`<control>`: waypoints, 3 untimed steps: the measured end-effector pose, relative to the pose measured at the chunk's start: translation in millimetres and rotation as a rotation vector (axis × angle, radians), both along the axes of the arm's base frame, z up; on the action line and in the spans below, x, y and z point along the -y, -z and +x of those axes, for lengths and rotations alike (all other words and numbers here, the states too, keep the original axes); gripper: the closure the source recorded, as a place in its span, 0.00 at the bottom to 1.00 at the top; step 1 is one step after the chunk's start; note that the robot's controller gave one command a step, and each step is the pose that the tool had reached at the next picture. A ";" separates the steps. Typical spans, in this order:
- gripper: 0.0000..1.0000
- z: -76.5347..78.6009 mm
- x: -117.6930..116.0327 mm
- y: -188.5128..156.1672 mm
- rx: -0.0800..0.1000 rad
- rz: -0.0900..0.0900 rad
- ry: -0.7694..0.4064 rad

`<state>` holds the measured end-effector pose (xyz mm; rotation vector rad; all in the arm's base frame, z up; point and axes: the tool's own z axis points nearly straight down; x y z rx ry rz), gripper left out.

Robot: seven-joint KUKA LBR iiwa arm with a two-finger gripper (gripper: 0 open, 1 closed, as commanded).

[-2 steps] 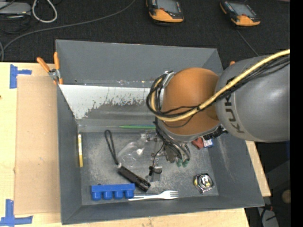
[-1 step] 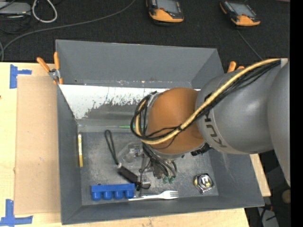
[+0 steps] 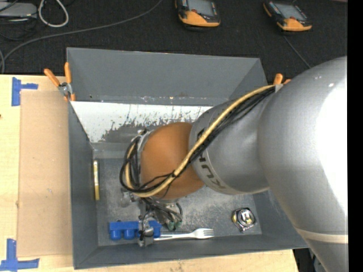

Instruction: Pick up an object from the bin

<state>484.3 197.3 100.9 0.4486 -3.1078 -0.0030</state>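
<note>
Along the near wall of the grey bin (image 3: 80,208), the robot's pincer (image 3: 148,231) is reaching down to the floor, right where two things are meeting. How far open it is cannot be told, and nothing is showing in its grip. Touching the pincer on the view's left side, a blue plastic piece (image 3: 122,230) is lying flat, its long side running along the near wall. From under the pincer toward the view's right, a pale fork (image 3: 187,234) is lying flat too, its long axis almost in line with the blue piece, handle end at the pincer and tines pointing away from it. Nothing is looking lifted yet, so the pick is judged to be at the reaching stage, with closing and raising left to do. A little farther and well to the right of the pincer, a small round metal thing (image 3: 244,219) is resting alone. Farther back on the left, a yellow strip (image 3: 96,180) is lying by the side wall. Behind the pincer, the arm's orange cover (image 3: 164,157) and looped cables (image 3: 131,163) are hanging over the floor.
</note>
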 end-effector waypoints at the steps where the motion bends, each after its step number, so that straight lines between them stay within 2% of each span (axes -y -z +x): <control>1: 1.00 7.8 -19.0 27.9 0.000 -0.002 0.037; 2: 1.00 7.7 -19.1 27.8 0.000 -0.001 0.038; 3: 1.00 27.0 -19.2 -40.3 -0.004 -0.003 0.073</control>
